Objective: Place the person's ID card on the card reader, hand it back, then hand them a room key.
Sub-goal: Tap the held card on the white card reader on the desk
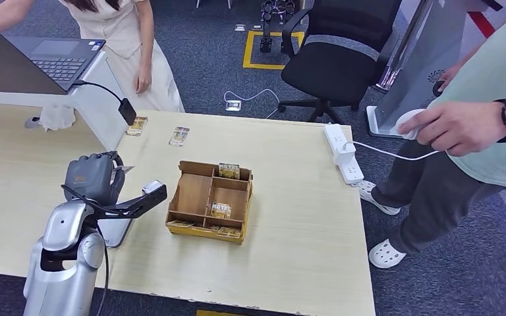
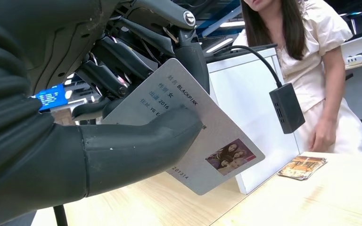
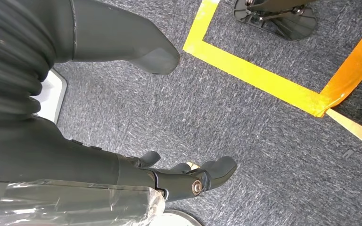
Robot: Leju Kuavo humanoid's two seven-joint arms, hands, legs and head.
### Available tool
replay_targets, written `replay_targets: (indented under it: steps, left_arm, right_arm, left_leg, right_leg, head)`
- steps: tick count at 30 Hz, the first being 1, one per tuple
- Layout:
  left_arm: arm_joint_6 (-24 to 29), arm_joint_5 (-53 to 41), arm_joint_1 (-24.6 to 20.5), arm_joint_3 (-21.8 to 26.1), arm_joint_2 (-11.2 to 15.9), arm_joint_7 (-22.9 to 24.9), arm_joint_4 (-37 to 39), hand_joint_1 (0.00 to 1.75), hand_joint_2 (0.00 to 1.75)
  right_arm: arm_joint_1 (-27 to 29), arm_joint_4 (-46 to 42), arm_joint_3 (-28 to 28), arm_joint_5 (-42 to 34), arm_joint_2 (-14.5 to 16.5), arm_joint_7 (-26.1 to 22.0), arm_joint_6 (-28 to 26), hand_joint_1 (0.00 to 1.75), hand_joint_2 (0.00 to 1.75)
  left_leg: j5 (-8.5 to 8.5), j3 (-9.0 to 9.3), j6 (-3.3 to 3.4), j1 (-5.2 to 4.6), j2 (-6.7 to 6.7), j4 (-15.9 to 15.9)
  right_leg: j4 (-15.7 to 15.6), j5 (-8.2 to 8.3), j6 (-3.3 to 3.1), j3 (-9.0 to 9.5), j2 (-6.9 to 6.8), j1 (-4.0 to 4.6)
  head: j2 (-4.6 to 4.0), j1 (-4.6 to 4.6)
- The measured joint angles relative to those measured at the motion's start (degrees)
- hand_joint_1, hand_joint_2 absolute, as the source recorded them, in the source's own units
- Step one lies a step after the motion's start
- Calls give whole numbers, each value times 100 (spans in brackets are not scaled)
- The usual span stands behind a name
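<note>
My left hand [image 1: 92, 175] is raised over the left part of the table and holds the ID card [image 1: 124, 169]. In the left wrist view the thumb [image 2: 136, 141] presses the white ID card [image 2: 221, 132], with printed text and a small photo, against the fingers behind it. A flat grey pad [image 1: 116, 232] lies on the table under my left forearm. A small black box hangs from a cable beyond the hand. A cardboard box [image 1: 196, 194] holds hotel key cards [image 1: 221, 209]. My right hand [image 3: 99, 160] hangs over carpet, fingers apart and holding nothing.
Two loose key cards [image 1: 136, 125] [image 1: 179, 136] lie near the table's far edge. A person in a cream dress [image 1: 128, 39] stands behind the table by a laptop [image 1: 59, 56]. Another person [image 1: 461, 125] stands at the right beside a power strip [image 1: 342, 151].
</note>
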Motion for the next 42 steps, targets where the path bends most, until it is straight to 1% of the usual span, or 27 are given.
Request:
replay_targets:
  steps: [25,27,29,31,33,36,42]
  left_arm:
    - [-54,-29,7,25,1,9,0,175,175]
    - [-317,-172,115,29,39,45,10,175,175]
    - [-410,-297,386,61,102,37,86,175,175]
    - [-202,-311,659,115,132,-32,218,175,175]
    - [-112,-318,811,171,138,-68,314,175,175]
    - [-135,-321,905,242,140,-72,382,175,175]
    - [-185,-323,957,328,140,-74,420,175,175]
  right_arm:
    - [-1,-2,5,-2,0,0,-2,0,175]
    - [-2,-3,11,-17,0,3,-17,0,175]
    - [0,-12,17,-43,0,14,-30,0,175]
    - [3,-28,18,-61,0,24,-30,0,175]
    - [2,-47,19,-69,0,38,-27,0,175]
    - [3,-70,19,-88,0,64,-26,0,175]
    - [4,-95,27,-115,0,74,-27,0,175]
  left_leg:
    - [0,-1,0,0,-1,-1]
    - [-1,4,-2,-1,5,-5]
    - [-3,11,-3,-2,21,-9]
    - [-3,6,-4,-2,23,-10]
    - [-2,-1,-4,-2,14,-10]
    - [-2,-1,-5,-1,11,-10]
    - [0,0,-6,-1,11,-10]
  right_leg:
    - [0,0,0,1,0,0]
    - [0,-1,0,5,7,-1]
    - [0,-1,0,0,23,-2]
    - [0,-1,-1,-11,26,-2]
    - [0,-1,-2,-14,15,-2]
    - [0,-1,-2,-13,13,-2]
    - [0,1,-4,-11,13,-1]
  head:
    - [0,0]
    - [0,0]
    - [0,-6]
    - [0,-9]
    - [0,-7]
    - [0,-8]
    - [0,-7]
